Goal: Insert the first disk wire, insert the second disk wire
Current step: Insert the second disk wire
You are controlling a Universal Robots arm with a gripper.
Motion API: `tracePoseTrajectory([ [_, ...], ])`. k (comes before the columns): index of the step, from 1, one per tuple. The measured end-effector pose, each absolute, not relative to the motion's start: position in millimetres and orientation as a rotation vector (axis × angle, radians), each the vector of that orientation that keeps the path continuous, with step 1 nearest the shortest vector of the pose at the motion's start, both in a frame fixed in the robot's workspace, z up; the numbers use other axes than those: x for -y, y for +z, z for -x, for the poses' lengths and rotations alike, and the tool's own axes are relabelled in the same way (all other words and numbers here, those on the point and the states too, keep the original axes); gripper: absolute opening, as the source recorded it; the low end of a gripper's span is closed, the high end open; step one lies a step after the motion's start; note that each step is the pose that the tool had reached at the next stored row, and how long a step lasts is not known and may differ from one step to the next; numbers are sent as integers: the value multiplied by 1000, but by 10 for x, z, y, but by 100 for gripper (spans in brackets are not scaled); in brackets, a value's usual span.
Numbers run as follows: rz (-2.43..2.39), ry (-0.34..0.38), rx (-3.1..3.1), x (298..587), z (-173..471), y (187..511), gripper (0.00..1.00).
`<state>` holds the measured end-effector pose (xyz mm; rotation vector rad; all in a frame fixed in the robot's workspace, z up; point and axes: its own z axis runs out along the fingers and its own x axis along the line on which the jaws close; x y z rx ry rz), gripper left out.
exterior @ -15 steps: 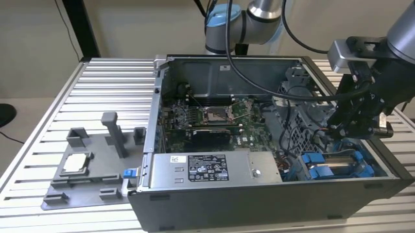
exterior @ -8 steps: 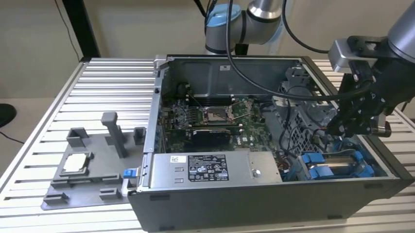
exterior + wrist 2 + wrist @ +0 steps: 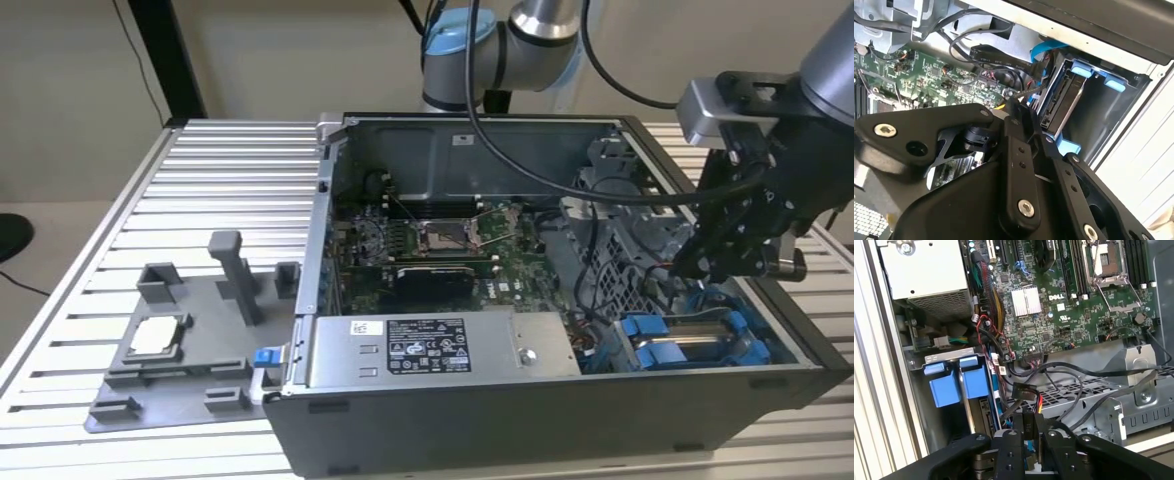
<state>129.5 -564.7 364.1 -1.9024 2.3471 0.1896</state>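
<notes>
Arm (image 3: 541, 18) bent over, gripper (image 3: 714, 262) pointing down, jaws pinched close.

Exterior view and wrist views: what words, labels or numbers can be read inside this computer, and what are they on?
Black label on the power supply: print too small to read.
White sticker beside it: also too small.
Motherboard, first wrist view: tiny white lettering, too small to read.
</notes>
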Motion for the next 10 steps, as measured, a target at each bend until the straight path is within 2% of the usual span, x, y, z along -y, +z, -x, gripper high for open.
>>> tracePoseTrajectory([
  [5,1903,187,-2348,5647,-1295,3641,100],
  [6,1903,187,-2348,5647,-1296,3641,0],
  [10,1904,189,-2349,5647,-1306,3641,0],
])
